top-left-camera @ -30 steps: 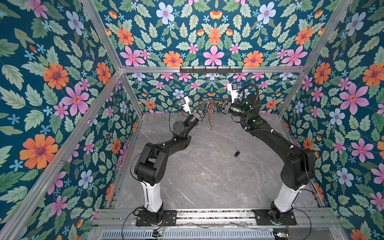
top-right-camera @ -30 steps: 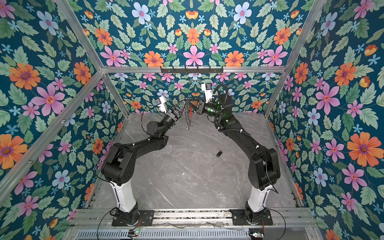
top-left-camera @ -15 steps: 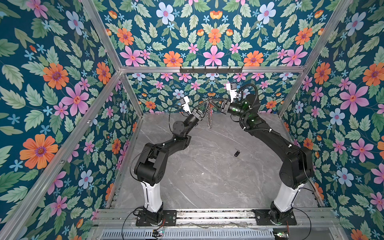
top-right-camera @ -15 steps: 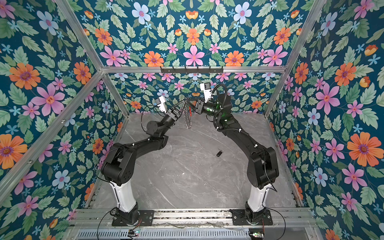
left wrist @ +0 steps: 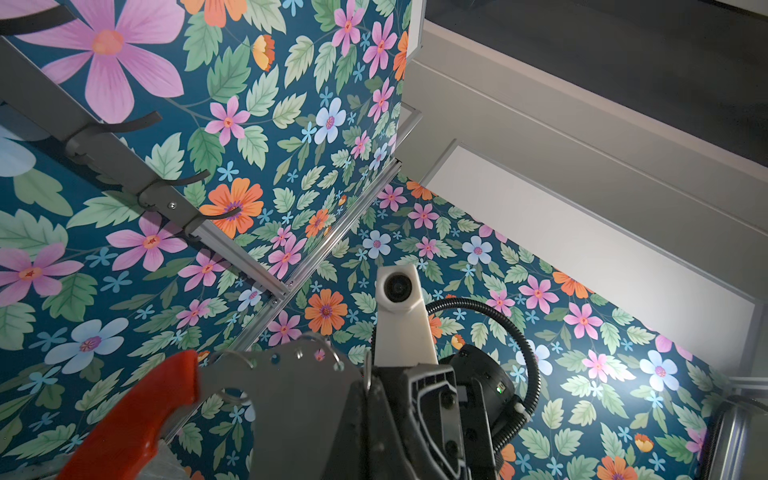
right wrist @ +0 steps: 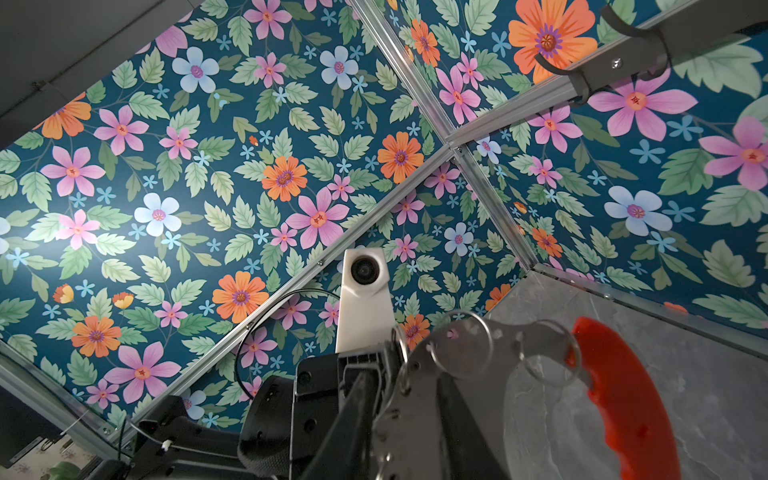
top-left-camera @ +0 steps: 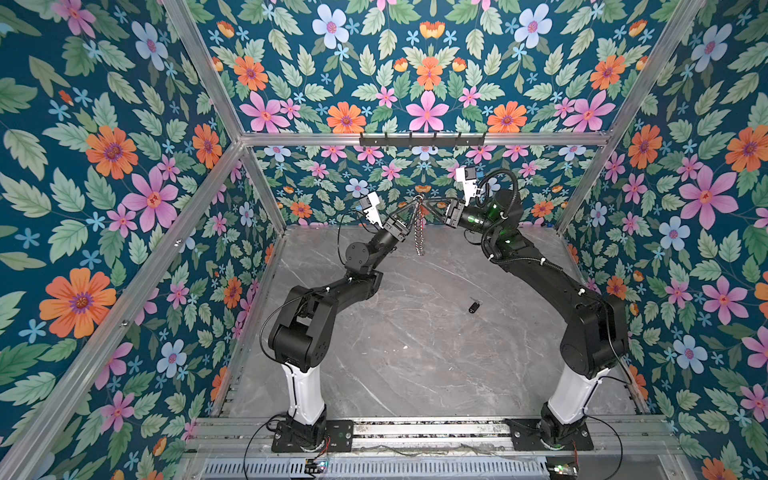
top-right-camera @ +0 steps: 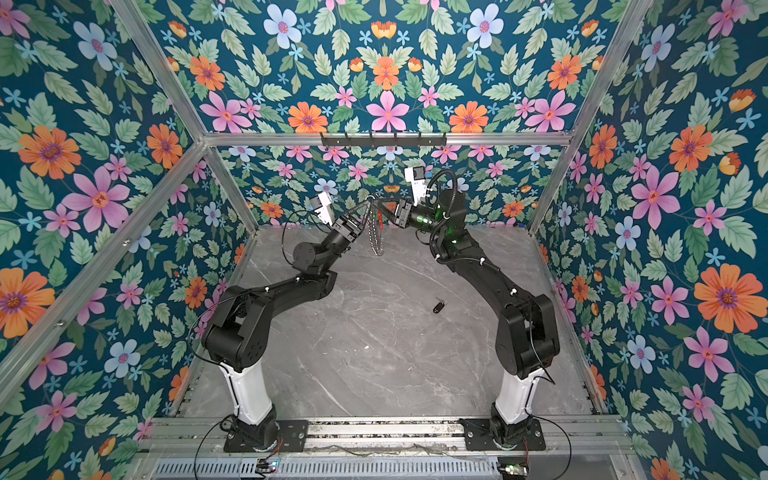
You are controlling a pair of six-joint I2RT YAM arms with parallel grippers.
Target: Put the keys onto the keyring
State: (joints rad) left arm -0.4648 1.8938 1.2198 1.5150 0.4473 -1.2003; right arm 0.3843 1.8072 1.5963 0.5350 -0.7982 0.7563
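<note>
Place: robot lab cell.
Walls: flowered panels (top-left-camera: 428, 62), held in metal bars (top-left-camera: 299, 139).
Fittings: two arms (top-left-camera: 357, 286), bolted to a rail (top-left-camera: 428, 430).

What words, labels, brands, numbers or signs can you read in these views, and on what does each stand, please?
None can be read.
The red bar of the keyring, the black key fob and the white wrist camera mount bear no visible print.
Any marking on the small circuit board at the front rail is too small to tell.
</note>
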